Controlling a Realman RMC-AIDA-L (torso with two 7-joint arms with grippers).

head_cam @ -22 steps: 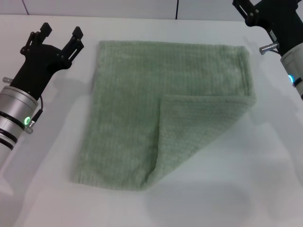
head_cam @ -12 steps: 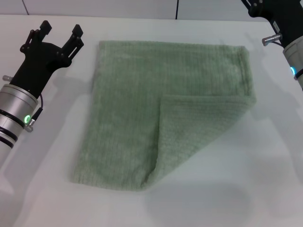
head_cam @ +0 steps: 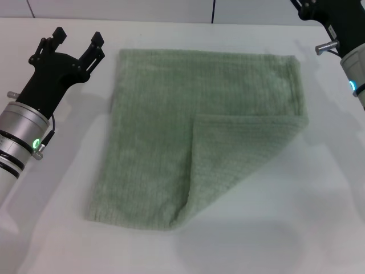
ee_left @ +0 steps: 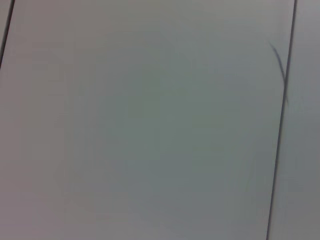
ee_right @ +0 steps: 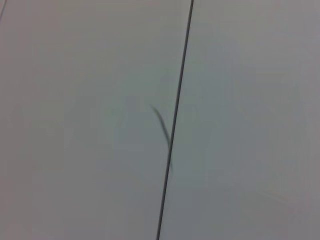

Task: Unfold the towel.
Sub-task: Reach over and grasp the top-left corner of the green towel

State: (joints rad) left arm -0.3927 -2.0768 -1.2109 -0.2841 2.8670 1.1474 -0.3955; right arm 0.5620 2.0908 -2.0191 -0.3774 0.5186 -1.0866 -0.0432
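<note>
The pale sage-green towel (head_cam: 171, 131) lies flat on the white table (head_cam: 285, 228) in the head view. Its near right corner (head_cam: 239, 154) is folded over onto the cloth as a triangular flap. My left gripper (head_cam: 77, 39) is open and empty, hovering left of the towel's far left corner. My right arm (head_cam: 342, 28) is at the far right top edge of the head view, right of the towel's far right corner; its fingers are out of frame. Both wrist views show only pale wall panels with dark seams.
The white wall panels (head_cam: 114, 8) rise behind the table's far edge. A dark panel seam (ee_right: 175, 120) crosses the right wrist view, and another seam (ee_left: 280, 120) crosses the left wrist view.
My left gripper has shifted slightly forward and to the right. My right arm has moved up and out towards the frame's top right. The towel has not moved.
</note>
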